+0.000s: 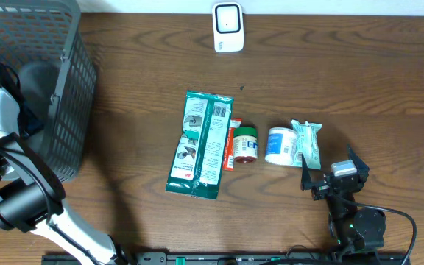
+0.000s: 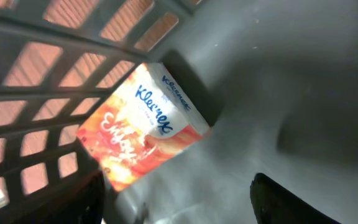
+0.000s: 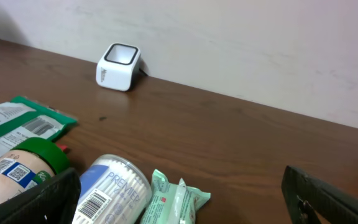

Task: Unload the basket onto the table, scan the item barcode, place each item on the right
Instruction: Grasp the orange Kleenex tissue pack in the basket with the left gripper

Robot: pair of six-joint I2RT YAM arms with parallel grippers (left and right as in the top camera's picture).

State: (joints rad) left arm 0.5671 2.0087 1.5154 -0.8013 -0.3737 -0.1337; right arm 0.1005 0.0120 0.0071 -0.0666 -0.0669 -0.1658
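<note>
Tabletop (image 1: 344, 66) of dark wood, pale wall (image 3: 229, 37)

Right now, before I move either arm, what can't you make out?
- Kleenex box: left wrist view shows no barcode; its other faces are turned away.
- Green-lidded jar, blue-and-white tub, wipes pack: right wrist view, cut off by the bottom edge.
- Green pouch: overhead, print too small to read.
</note>
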